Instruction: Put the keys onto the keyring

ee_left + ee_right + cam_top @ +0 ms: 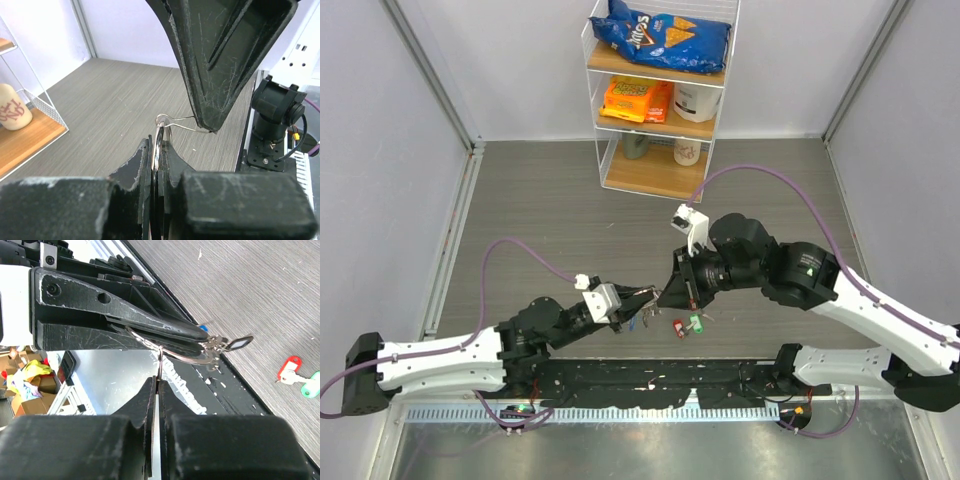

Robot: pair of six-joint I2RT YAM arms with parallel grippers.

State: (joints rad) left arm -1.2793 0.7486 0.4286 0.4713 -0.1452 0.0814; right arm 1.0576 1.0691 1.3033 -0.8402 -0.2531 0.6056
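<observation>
l gripper (pixel 159 149) is clamped edge-on on the keyring (pixel 158 131), ring upright betw its fingers, held up off the table (pixel 540 200). r gripper (pixel 156 385) meets it tip to tip near the table's front edge, jaws together, pinching a thin wire strand of the same ring; in the l wrist view that strand is pulled out sideways from the ring to the r fingertip (pixel 207 122). several keys dangle off the ring by the l fingers, head colour of one hard to tell, dark or blue. red key (pixel 289 368) and green key (pixel 312 385) lie loose side by side on the table, just beside each other, below the r gripper and apart from the ring.
</observation>
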